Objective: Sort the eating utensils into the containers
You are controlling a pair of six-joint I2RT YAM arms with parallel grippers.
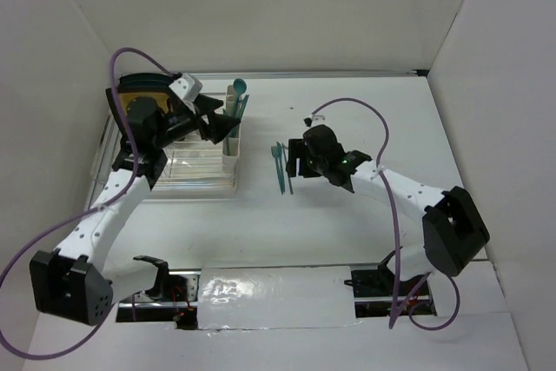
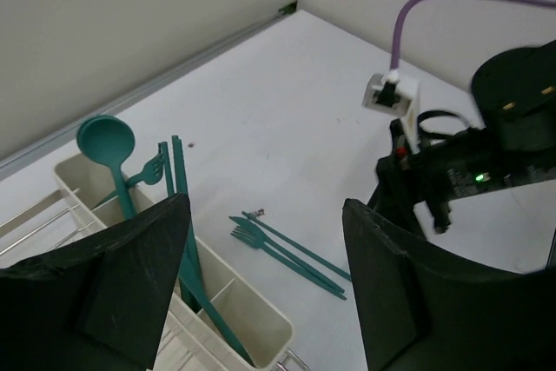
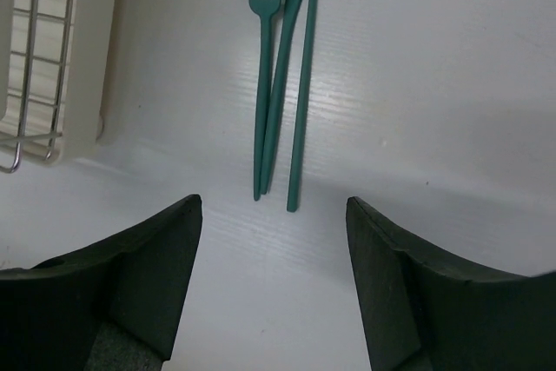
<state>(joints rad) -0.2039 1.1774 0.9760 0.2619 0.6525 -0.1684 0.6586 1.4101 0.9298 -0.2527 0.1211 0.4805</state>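
Closest to me are the left fingers (image 2: pixel 130 284), two black pads that stand wide apart with nothing between them. They hang just above the cream-white containers (image 2: pixel 254 317) at the right edge of the wire dish rack (image 1: pixel 187 169). Inside these containers several teal utensils (image 2: pixel 187 258) already stand, some upright and some a little tilted. There is a spoon (image 2: pixel 107 139) with its round bowl up at the far end, a fork (image 2: pixel 155 168) leaning beside it with the tines up, and some thin handles that cross each other. Which compartment each handle sits in, I cannot tell. The right fingers (image 3: pixel 139 275) are also apart and hold nothing. They hover low over the white counter (image 1: pixel 365 102), just to the right of the rack. Directly ahead of them three more teal pieces (image 1: pixel 281 168) lie flat, side by side and almost parallel. The left one is a second fork (image 3: pixel 263 84), and its handle touches the middle piece near the end. The heads of the other two are cut off by the edge of the view. At the far left end of the rack a yellow plate (image 1: pixel 135 86) with a black rim shows behind the left arm.
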